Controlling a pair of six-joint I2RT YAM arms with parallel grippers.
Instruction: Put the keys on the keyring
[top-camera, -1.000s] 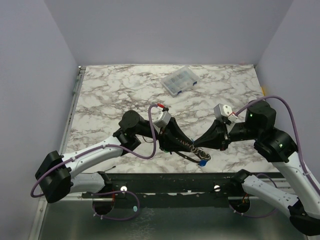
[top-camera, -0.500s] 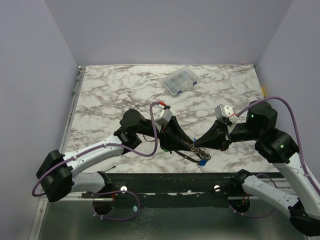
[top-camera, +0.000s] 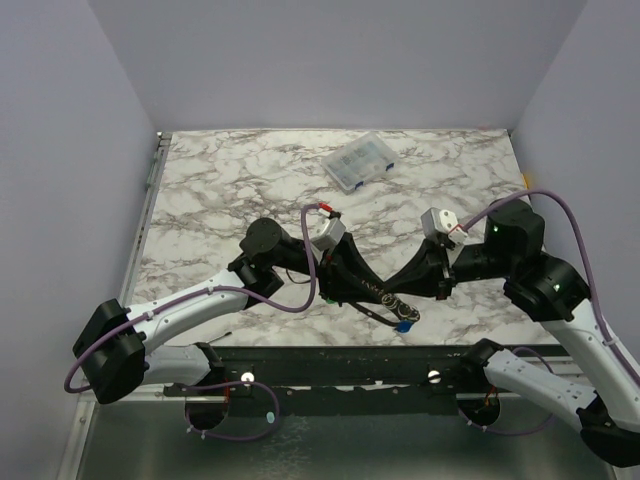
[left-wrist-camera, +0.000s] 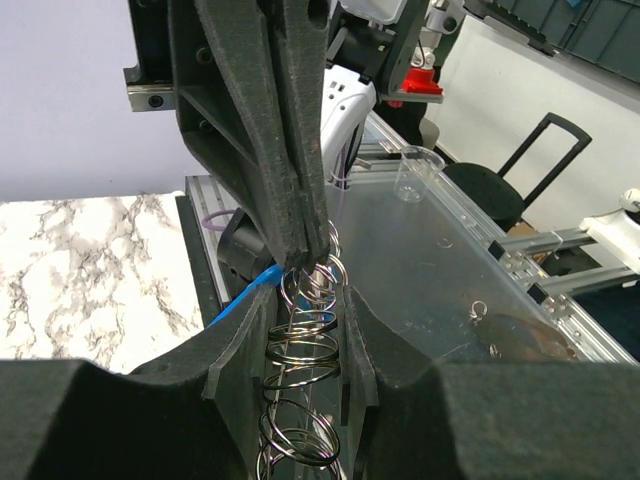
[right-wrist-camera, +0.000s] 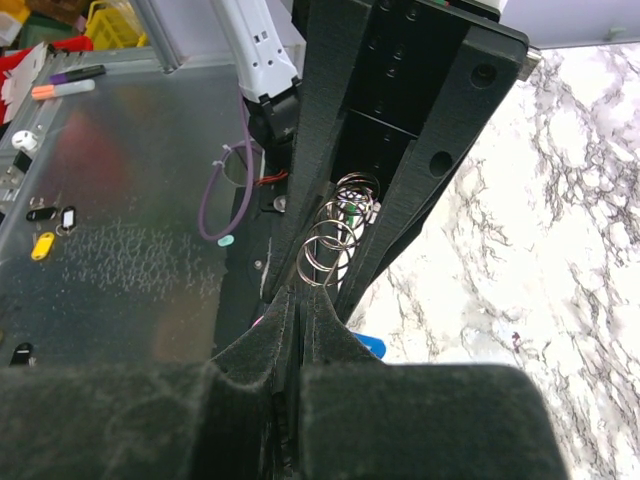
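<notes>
Well behind the keyring (left-wrist-camera: 305, 350), a clear box (top-camera: 358, 161) sits on the table (top-camera: 220, 190).

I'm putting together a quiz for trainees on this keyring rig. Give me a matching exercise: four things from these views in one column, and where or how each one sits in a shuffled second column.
Things:
1. compartment box
2. chain of rings
3. blue key
4. right gripper

Places or states:
a. by the near edge of the table, close to where the two arms meet
b. far back on the table, apart from both arms
c. jaws pinched on the end of the chain
d. between the jaws of the left gripper

Pairs: 1-b, 2-d, 3-a, 4-c.
</notes>
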